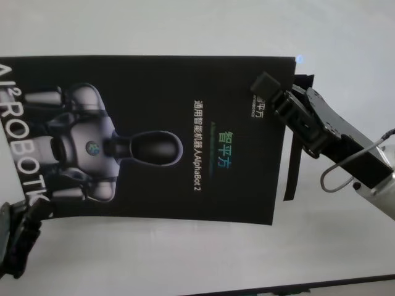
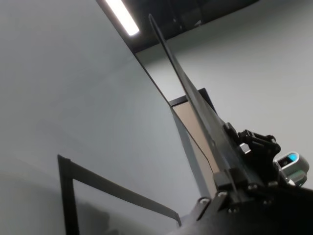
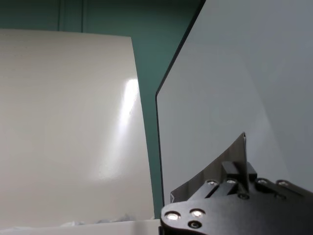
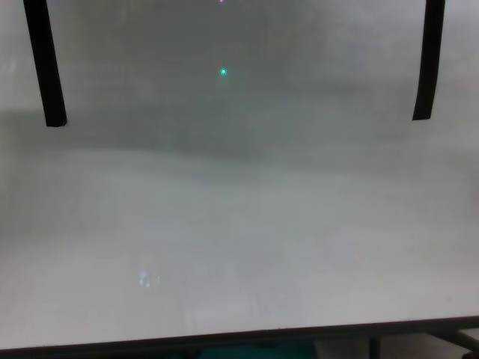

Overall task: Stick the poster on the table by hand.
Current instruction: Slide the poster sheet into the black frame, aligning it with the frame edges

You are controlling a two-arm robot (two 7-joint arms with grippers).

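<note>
While both grippers hold poster (image 1: 166, 135) above table (image 4: 239, 224), placement step in hand: right gripper (image 1: 279, 97) clamps far right corner, left gripper (image 1: 18, 231) clamps near left edge. You next lower sheet flat, between tape strips (image 4: 46, 63).
</note>
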